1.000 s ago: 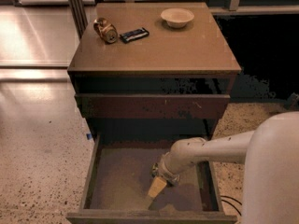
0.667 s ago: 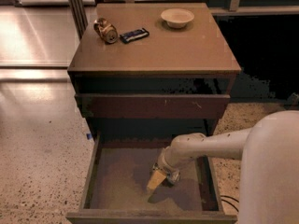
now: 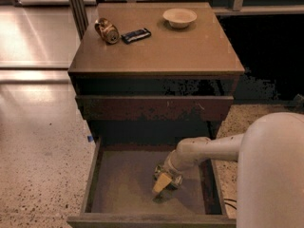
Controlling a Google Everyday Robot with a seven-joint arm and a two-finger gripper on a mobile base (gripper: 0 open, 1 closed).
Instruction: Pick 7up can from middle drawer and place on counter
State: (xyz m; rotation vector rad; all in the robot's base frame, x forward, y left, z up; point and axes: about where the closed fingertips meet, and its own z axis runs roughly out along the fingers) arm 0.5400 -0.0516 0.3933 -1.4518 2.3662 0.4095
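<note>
Hand low in middle drawer, right of centre | grip: cannot tell

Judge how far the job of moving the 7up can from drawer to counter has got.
Done: the middle drawer is open and the hand is down inside it. In hand: the pick; the 7up can cannot be told apart from the hand, so no grasp is confirmed. Left: lifting the can out and setting it on the counter, where only a brownish can, a dark packet and a bowl sit.
</note>
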